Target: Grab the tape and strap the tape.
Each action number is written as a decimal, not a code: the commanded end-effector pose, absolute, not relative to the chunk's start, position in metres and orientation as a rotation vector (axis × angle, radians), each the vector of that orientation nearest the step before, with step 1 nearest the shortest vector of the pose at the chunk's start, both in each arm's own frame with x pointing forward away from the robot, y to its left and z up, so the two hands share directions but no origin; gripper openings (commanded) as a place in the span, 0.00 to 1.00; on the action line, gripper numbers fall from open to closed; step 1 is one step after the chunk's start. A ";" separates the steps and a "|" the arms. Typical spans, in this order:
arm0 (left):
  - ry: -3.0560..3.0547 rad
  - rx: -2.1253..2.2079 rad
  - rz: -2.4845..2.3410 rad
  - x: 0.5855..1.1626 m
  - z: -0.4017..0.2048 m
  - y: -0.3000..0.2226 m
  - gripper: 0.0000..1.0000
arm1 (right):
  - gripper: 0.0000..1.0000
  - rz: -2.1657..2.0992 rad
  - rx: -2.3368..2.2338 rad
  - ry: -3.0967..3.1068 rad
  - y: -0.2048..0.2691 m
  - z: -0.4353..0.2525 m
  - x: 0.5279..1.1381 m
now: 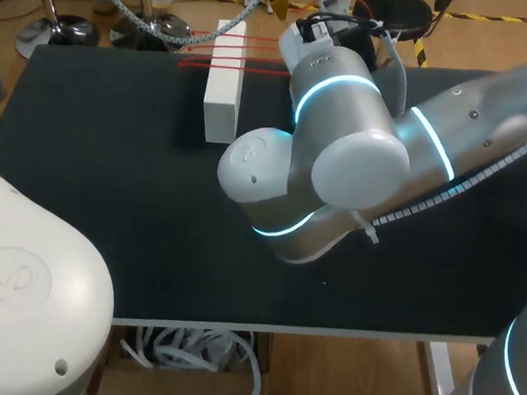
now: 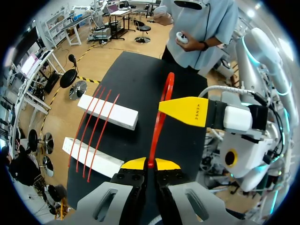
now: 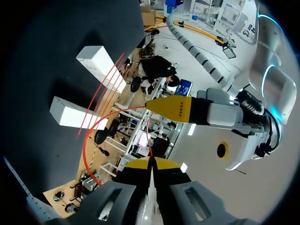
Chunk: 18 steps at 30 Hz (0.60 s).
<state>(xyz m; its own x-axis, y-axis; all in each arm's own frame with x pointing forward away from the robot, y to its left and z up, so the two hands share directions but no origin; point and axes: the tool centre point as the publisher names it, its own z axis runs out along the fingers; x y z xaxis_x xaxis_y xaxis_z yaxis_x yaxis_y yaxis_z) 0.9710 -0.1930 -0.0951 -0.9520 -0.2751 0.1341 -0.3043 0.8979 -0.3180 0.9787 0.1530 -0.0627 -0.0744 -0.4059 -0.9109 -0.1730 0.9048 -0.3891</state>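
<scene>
In the left wrist view my left gripper [image 2: 150, 164] is shut on a red tape strip [image 2: 161, 117] that rises ahead of it and passes beside the yellow finger [image 2: 187, 111] of my right arm. In the right wrist view my right gripper [image 3: 151, 163] is shut on the thin red tape [image 3: 86, 140], which curves away in a long loop. My left arm's yellow finger [image 3: 171, 108] stands just ahead of it. Two white blocks [image 2: 108, 111] [image 2: 91, 157] lie on the black table [image 1: 94, 168] with four red tapes [image 2: 96, 131] stretched across them.
In the head view my right arm [image 1: 339, 158] covers the table's middle and hides one of the blocks. The other white block [image 1: 223, 86] with its red tapes [image 1: 228, 52] lies near the far edge. My left arm [image 1: 31, 290] fills the near left corner.
</scene>
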 end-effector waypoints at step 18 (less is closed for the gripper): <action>-2.977 0.456 0.517 0.971 -0.094 -0.194 0.00 | 0.00 -0.139 -0.478 1.741 0.164 -0.052 0.979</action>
<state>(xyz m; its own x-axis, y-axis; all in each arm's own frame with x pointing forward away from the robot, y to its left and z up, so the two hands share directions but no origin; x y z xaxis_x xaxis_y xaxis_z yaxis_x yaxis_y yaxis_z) 0.9710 -0.1930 -0.0952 -0.9520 -0.2752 0.1340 -0.3043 0.8979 -0.3180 0.9750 0.1744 -0.0606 -0.1350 -0.3840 -0.9134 -0.1913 0.9146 -0.3562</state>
